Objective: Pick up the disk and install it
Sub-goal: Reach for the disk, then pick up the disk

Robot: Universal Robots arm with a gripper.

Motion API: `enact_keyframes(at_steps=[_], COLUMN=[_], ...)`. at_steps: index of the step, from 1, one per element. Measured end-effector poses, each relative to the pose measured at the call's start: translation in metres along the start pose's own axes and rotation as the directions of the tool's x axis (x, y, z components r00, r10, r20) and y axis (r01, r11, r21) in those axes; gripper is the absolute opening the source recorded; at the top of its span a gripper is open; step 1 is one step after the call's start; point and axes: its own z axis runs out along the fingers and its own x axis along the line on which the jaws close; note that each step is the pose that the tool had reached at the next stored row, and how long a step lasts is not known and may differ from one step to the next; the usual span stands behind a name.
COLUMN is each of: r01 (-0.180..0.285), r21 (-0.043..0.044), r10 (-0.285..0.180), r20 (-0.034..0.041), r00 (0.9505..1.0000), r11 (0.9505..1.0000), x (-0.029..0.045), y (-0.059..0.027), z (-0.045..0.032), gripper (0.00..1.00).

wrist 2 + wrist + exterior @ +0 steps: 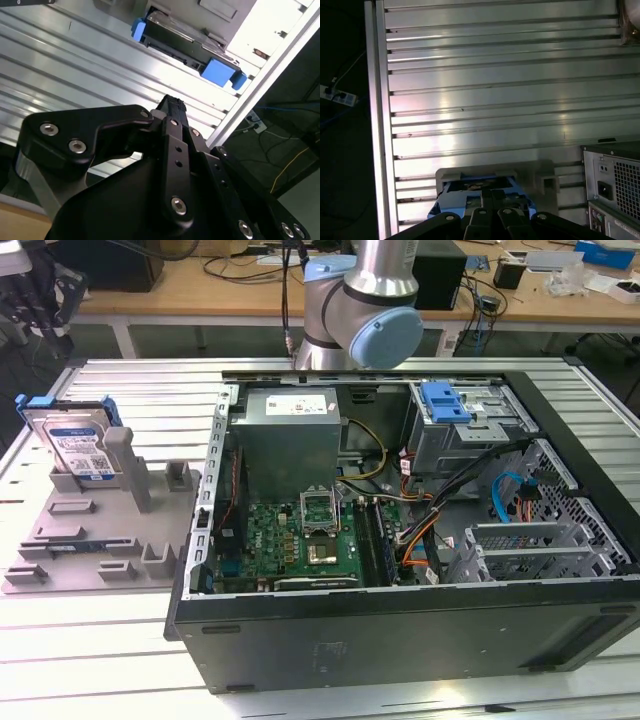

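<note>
The disk (75, 440), silver with a blue-and-white label and blue rails, leans upright at the back of the grey fixture tray (90, 545) on the exterior view's left. In the second wrist view the disk (185, 42) sits some way beyond my gripper (171, 103), whose black fingers are pressed together with nothing between them. In the first wrist view the disk (470, 186) lies just past the fingertips of my gripper (489, 194), inside the tray (540, 172). The gripper hangs above the ribbed table, apart from the disk.
An open computer case (400, 500) fills the middle and the exterior view's right, with a blue latch on a grey drive cage (445, 405) at its back. Its rear panel (615, 185) is close by in the first wrist view. The ribbed aluminium table (90, 680) carries everything.
</note>
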Motion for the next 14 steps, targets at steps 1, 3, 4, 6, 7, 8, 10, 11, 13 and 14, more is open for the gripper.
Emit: enact_keyframes(at_steps=[1,3,4,6,7,8,10,11,13,14], r01=[0.000,0.000,0.000,0.000,0.000,0.000,0.000,0.000,0.000,0.000], r21=[0.0001,0.0005,0.0011,0.0013,0.0014,0.0015,0.0019,0.0020,0.0022,0.0023], r10=[0.000,0.000,0.000,0.000,0.000,0.000,0.000,0.000,0.000,0.000], r20=[0.0000,0.0000,0.0000,0.0001,0.0000,0.0001,0.0001,0.0001,0.0001,0.0001], r00=[1.0000,1.0000,1.0000,1.0000,1.0000,1.0000,1.0000,1.0000,1.0000,1.0000], r11=[1.0000,1.0000,1.0000,1.0000,1.0000,1.0000,1.0000,1.0000,1.0000,1.0000], x=[0.0000,0.0000,0.0000,0.0000,0.0000,0.0000,0.0000,0.0000,0.0000,0.0000], y=[0.0000,0.0000,0.0000,0.0000,0.0000,0.0000,0.0000,0.0000,0.0000,0.0000], z=[0.0000,0.0000,0.0000,0.0000,0.0000,0.0000,0.0000,0.0000,0.0000,0.0000], gripper=[0.11,0.11,0.11,0.11,0.11,0.11,0.11,0.11,0.11,0.11])
